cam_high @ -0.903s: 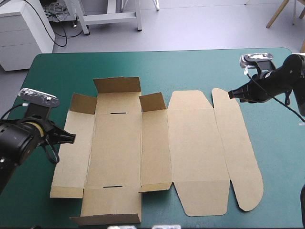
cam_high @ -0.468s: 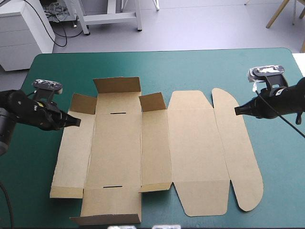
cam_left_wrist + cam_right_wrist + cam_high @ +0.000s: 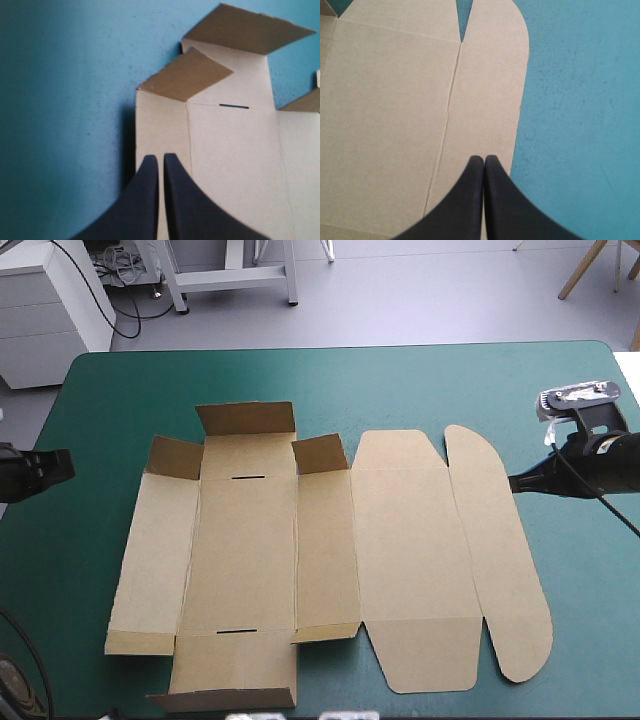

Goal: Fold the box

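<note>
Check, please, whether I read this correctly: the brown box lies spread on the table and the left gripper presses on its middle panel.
Not quite. The box does lie spread on the table, but the left gripper is clear of it, near the table's left edge, as the high view shows.

Robotics laboratory. The robot's black right gripper point(image 3: 514, 482) hangs near the right edge of a table point(image 3: 400, 385) with a teal-green cover. Beyond the table's far edge lie a bare grey floor point(image 3: 420, 300), a white drawer cabinet point(image 3: 45, 315), loose cables point(image 3: 118, 268) and a white metal frame point(image 3: 230, 278).
</note>
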{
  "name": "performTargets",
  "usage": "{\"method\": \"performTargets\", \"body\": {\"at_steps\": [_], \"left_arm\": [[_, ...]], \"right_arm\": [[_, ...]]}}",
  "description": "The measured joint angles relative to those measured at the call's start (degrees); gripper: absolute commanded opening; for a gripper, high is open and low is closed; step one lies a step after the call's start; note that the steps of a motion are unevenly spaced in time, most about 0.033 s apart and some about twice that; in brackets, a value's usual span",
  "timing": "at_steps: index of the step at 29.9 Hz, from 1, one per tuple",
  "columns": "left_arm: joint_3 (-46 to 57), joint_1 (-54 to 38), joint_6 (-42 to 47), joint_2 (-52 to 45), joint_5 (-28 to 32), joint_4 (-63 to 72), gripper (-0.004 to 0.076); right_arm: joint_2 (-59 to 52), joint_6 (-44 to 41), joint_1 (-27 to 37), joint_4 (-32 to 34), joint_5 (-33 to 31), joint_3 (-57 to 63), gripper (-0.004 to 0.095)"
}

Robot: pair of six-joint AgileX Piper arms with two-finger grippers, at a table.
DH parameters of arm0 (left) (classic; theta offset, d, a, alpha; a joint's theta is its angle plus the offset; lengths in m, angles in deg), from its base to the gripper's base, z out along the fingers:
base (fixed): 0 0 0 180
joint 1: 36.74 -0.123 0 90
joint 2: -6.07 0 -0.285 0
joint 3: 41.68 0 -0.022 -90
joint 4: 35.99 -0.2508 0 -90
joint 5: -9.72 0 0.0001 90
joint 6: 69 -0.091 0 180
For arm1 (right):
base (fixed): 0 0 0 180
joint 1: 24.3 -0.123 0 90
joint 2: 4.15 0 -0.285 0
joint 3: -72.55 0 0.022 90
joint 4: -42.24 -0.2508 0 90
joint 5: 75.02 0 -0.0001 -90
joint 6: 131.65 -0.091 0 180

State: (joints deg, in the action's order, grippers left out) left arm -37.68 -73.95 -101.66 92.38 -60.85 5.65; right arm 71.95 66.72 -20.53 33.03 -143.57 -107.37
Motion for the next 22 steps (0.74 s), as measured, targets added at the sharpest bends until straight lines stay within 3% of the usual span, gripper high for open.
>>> {"method": "performTargets", "body": {"at_steps": [6, 9, 11, 14, 19, 20, 22], "left_arm": [[-0.02, -2.95, -0.05, 0.0, -0.01, 0.06, 0.002], [-0.02, -2.95, -0.28, 0.0, -0.01, 0.06, 0.0076], [-0.02, -2.95, -0.52, 0.0, -0.01, 0.04, 0.0144], [-0.02, -2.95, -0.5, 0.0, -0.01, -1.23, 0.0319], [0.69, -2.99, 3.84, 0.05, -0.08, -4.99, 0.069], [0.84, -2.99, 4.64, 0.05, -0.08, -5.27, 0.0732], [1.03, -2.99, 5.99, 0.05, -0.08, -5.97, 0.0734]], "right_arm": [[0.0, -0.2, 0.0, 0.17, 0.37, 0.0, -0.0019], [0.0, -0.2, 0.0, 0.17, 0.7, 0.0, -0.0019], [0.0, -0.2, 0.0, 0.17, 1.08, 0.0, -0.0019], [-0.01, -0.2, 0.0, 0.17, 1.27, 0.0, -0.0019], [-0.01, -0.2, 0.0, 0.17, 1.4, 0.0, -0.0019], [-0.01, -0.2, 0.0, 0.17, 1.51, 0.0, -0.002], [-0.01, -0.2, 0.0, 0.11, 1.72, 0.0, -0.0019]]}}
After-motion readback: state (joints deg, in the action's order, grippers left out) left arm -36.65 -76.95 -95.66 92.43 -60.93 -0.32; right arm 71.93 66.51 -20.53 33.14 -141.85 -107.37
